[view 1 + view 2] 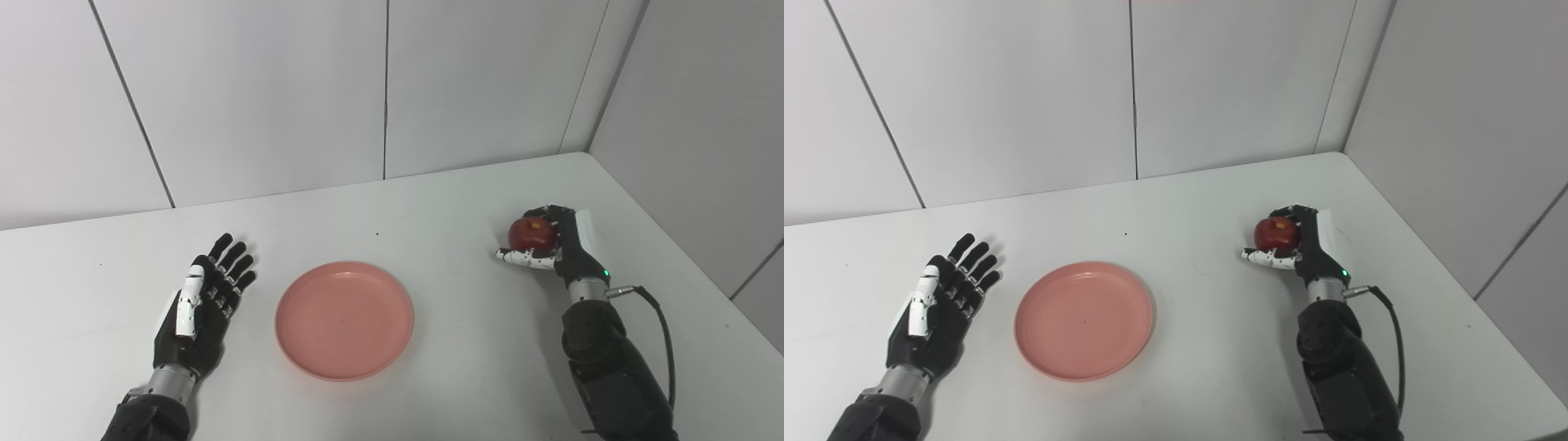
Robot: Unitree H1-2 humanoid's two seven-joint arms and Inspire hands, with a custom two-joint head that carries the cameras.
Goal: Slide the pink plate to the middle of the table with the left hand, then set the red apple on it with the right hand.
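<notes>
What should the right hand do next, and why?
Probably carry the red apple leftward over the pink plate: the right hand is closed around the apple, the plate sits empty mid-table, and the left hand is open beside it, clear of the rim.

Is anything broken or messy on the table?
Nothing stands out. The pink plate lies flat and empty on the table. The right hand holds the red apple, and the left hand is open beside the plate.
</notes>
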